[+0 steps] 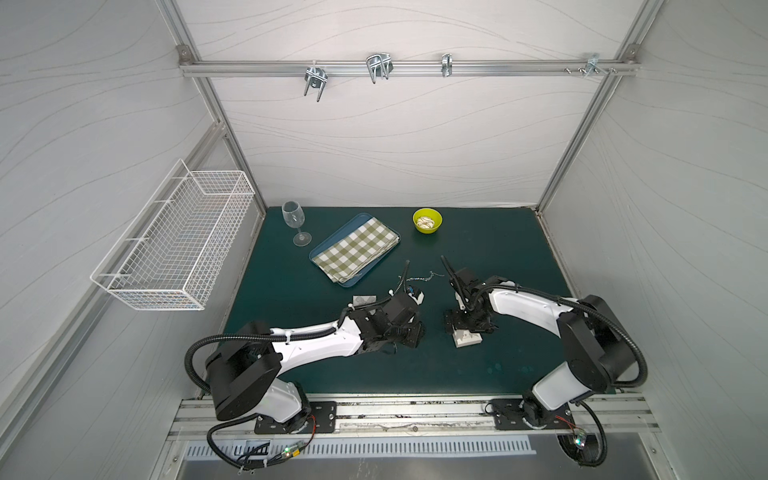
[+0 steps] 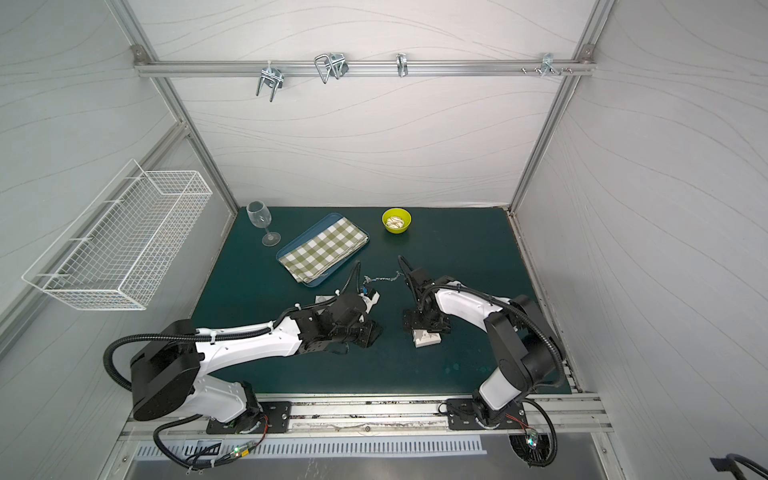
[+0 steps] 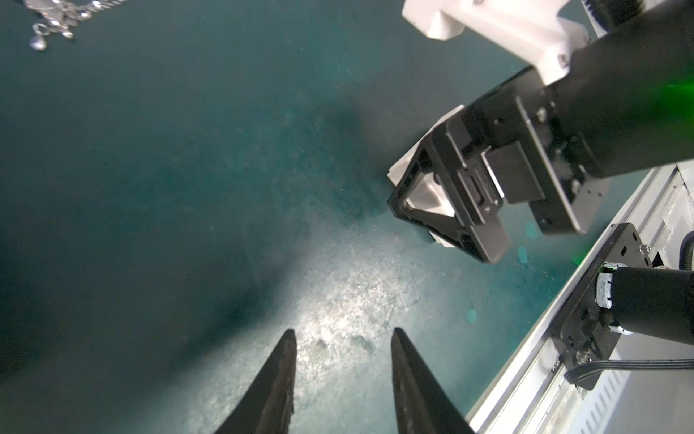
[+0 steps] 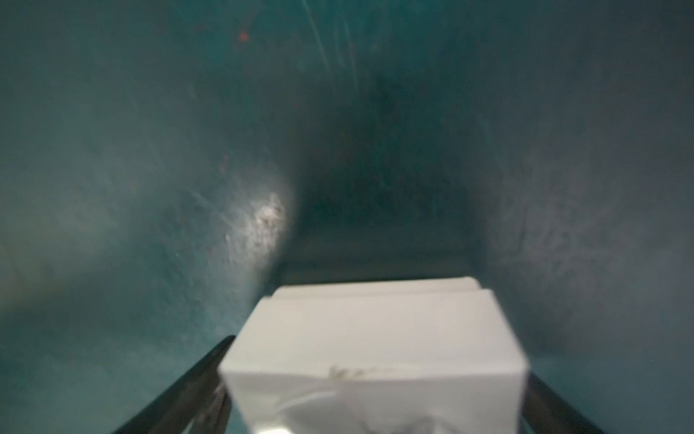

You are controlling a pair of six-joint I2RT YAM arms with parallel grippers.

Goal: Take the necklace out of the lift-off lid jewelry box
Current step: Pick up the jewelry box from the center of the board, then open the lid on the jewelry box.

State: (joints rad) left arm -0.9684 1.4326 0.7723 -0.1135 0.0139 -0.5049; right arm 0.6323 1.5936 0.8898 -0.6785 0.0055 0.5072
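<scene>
The necklace (image 1: 420, 277) (image 2: 382, 278) is a thin silver chain lying loose on the green mat between the two arms. Its end also shows in the left wrist view (image 3: 56, 18). The white jewelry box (image 1: 467, 338) (image 4: 375, 338) sits on the mat toward the front. My right gripper (image 1: 465, 330) (image 4: 377, 338) reaches down over it. Its fingers (image 4: 210, 375) lie against two opposite sides of the box. My left gripper (image 1: 417, 332) (image 3: 343, 332) hovers over bare mat left of the box, open with nothing in it. A small pale square piece (image 1: 365, 300) lies behind the left arm.
A wine glass (image 1: 294, 222) stands at the back left. Beside it is a blue tray (image 1: 338, 238) holding a folded checked cloth (image 1: 357, 249). A yellow-green bowl (image 1: 427, 220) sits at the back. A white wire basket (image 1: 178, 245) hangs on the left wall.
</scene>
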